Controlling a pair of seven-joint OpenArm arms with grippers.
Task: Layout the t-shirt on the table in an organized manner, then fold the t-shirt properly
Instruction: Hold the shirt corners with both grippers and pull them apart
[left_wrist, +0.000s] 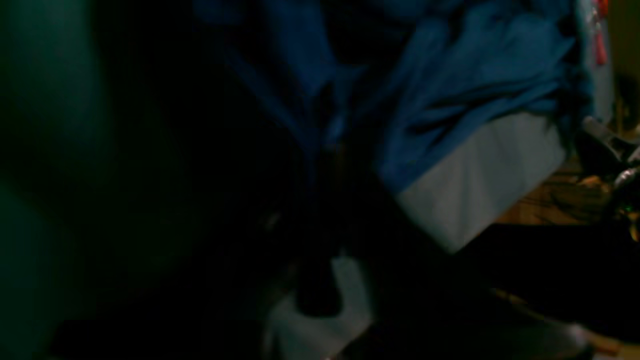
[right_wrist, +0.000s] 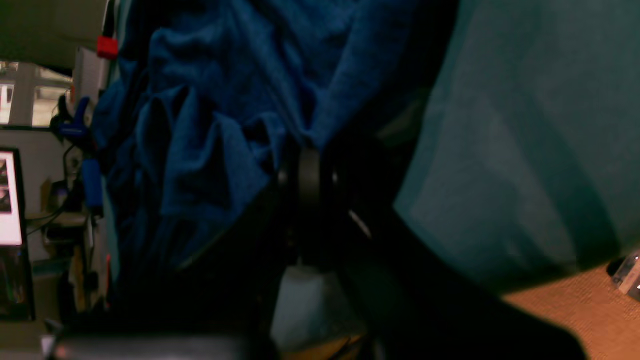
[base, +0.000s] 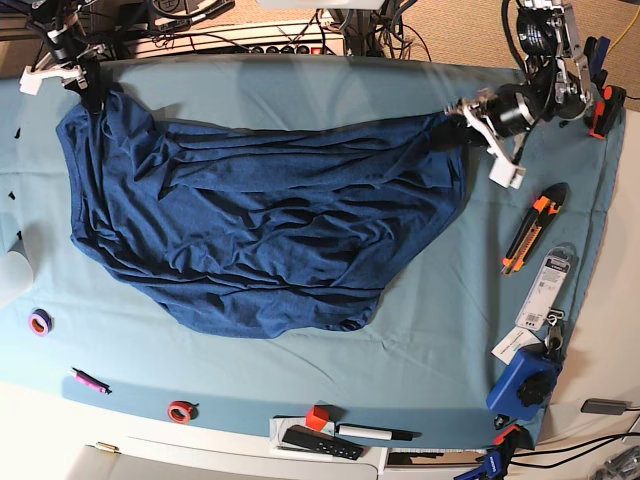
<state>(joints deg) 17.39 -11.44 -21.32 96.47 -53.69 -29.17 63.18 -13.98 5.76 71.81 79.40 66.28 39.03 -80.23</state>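
The t-shirt is spread wide across the far half of the table, stretched between two corners and heavily wrinkled, with the loose middle sagging toward the near edge.

The left gripper is seen at the far corner on the base view's right; its fingers are closing on the shirt's edge, the fabric being pulled into a point there. In the left wrist view the picture is dark and blurred, but blue folds of the t-shirt are made out.

The right gripper is seen at the far corner on the base view's left; its fingers are pinched on the opposite end of the shirt. In the right wrist view bunched fabric is gathered at the dark fingers.

A utility knife, a tape roll and a marker lie apart from the shirt.
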